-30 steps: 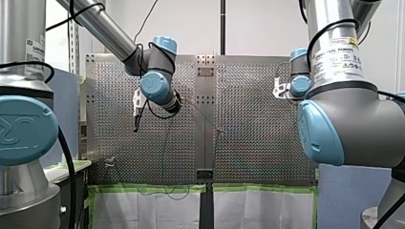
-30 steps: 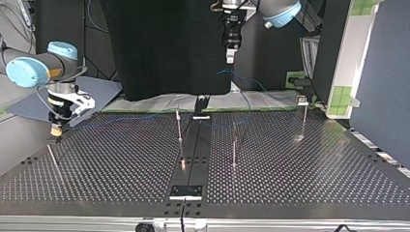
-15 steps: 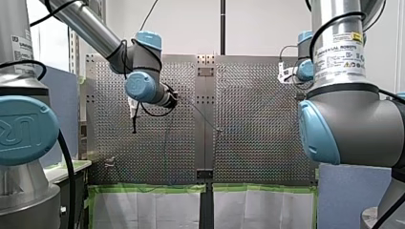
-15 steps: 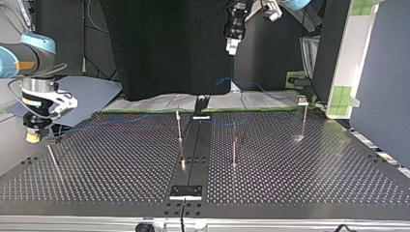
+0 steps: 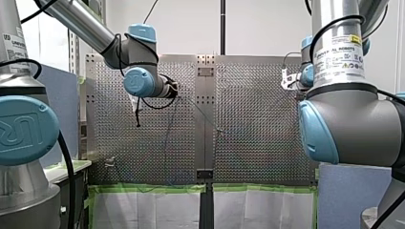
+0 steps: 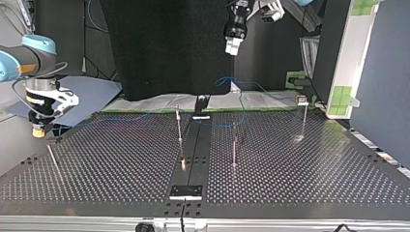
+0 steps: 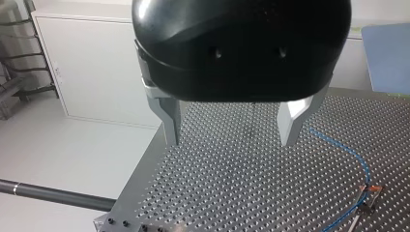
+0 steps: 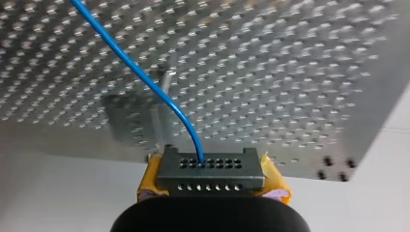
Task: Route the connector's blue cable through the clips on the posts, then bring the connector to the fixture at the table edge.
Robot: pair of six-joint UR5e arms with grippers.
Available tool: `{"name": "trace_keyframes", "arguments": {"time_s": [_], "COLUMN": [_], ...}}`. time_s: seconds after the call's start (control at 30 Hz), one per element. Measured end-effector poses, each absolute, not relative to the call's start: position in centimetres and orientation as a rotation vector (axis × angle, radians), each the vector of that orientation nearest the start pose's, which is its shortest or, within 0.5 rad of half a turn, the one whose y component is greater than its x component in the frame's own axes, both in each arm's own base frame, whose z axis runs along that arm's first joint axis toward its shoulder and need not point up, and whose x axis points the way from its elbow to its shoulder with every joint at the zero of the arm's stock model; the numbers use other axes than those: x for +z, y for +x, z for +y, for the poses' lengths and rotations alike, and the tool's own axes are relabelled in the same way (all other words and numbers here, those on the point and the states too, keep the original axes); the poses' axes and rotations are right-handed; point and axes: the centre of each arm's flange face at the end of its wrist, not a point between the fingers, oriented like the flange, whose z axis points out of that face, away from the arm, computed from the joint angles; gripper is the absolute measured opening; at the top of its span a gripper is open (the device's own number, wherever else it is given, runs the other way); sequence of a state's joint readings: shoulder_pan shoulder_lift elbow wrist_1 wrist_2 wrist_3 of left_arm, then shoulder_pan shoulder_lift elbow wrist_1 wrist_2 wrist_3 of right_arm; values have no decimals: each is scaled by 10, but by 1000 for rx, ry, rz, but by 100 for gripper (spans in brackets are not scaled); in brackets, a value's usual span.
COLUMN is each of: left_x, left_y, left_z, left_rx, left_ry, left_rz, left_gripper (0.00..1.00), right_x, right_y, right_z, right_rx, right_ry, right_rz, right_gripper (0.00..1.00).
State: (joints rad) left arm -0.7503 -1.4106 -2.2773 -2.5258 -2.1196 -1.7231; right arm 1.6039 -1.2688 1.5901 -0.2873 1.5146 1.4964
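— Since a second ago, our right arm has been swinging out toward the top view's left, and our left arm has been lifting higher.

— Our right jaws are clamping the black connector between yellow pads, holding it in the air by the worktop's corner at the top view's left. The blue cable is trailing from its middle hole. Our left jaws are standing wide apart, grasping nothing.

— We're judging the routing as barely begun. We should be keeping the cable lightly taut and easing it sideways into each clip on the posts, with the left jaws guiding the slack.

— We're working over perforated metal, with green tape edging one side and a black backdrop hanging behind.
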Motion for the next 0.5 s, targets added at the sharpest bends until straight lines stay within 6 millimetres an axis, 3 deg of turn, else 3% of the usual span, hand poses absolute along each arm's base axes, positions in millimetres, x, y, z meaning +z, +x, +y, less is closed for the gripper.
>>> {"name": "trace_keyframes", "arguments": {"time_s": [0.5], "left_x": [287], "left_y": [208], "left_z": [-305], "left_rx": [-307], "left_ry": [10], "left_rz": [1517], "left_gripper": [99], "right_x": [313], "right_y": [135], "right_z": [-604], "right_rx": [1167], "right_ry": [1396], "right_rz": [-1128], "right_gripper": [0]}}
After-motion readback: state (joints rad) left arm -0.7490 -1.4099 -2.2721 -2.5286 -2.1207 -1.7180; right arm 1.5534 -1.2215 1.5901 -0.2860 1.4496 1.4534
